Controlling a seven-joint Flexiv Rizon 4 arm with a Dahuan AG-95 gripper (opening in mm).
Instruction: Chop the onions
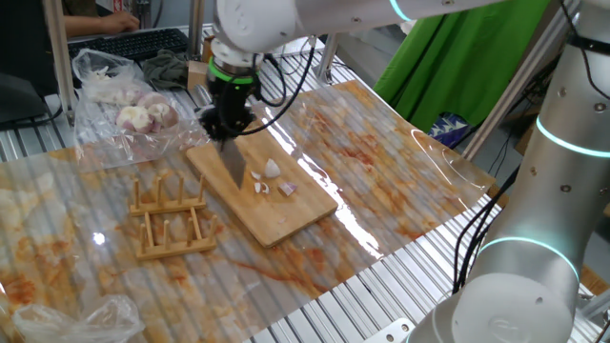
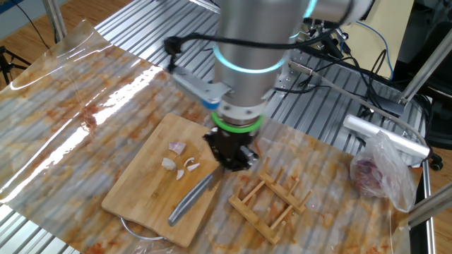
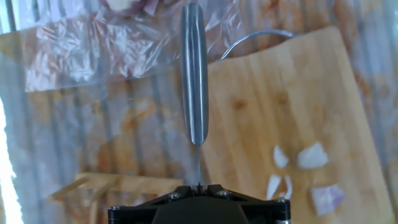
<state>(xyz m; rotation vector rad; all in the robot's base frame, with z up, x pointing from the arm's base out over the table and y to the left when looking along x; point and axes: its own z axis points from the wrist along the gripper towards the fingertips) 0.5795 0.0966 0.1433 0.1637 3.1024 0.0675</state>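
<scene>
At the board's [image 1: 286,217] left edge, gripper [image 1: 229,129] clamped on knife [image 1: 233,164], blade clear of wood. Onions [image 1: 271,179] mid-board, beside blade. Step: positioning; next, align over pieces, press down.

1 cutting board [image 1: 276,205], 1 knife [image 2: 191,200], approx 4 onions [image 3: 303,171] bits on the board. 1 wooden rack [image 1: 172,217]. 1 clear bag [image 1: 119,100] w/ bulbs, count unclear. 1 gripper [image 2: 232,161].

Gripper [image 1: 229,129] pointed straight down over the cutting board's [image 1: 286,214] far edge, jaws closed on a knife [image 1: 233,164], arm bent above.
</scene>
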